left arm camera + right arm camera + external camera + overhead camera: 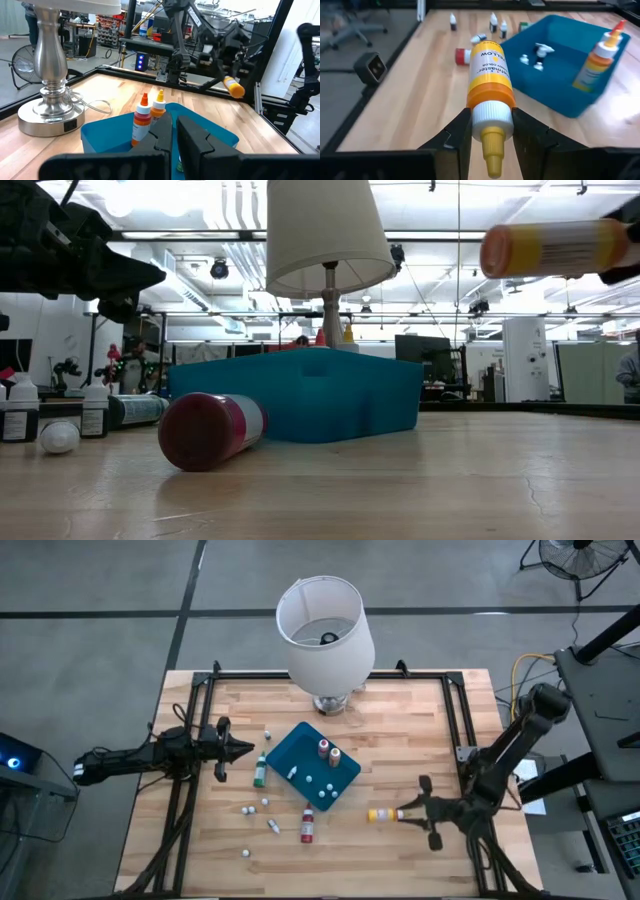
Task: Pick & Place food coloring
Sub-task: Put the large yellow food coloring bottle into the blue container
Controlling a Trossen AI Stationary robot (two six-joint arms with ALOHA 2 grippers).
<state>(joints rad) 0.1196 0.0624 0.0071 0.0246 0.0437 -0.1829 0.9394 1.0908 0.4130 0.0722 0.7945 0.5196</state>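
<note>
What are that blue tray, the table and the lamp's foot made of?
The blue tray looks like matte moulded plastic with rounded walls. The table seems to be pale wood, showing plank seams. The lamp base appears to be brushed metal, judging by its silvery sheen.

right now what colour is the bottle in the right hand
Yellow bottle, orange band; right wrist view shows it best.

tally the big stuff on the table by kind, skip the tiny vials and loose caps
lamp: 1
blue tray: 1
large food coloring bottles: 5
total: 7
</note>
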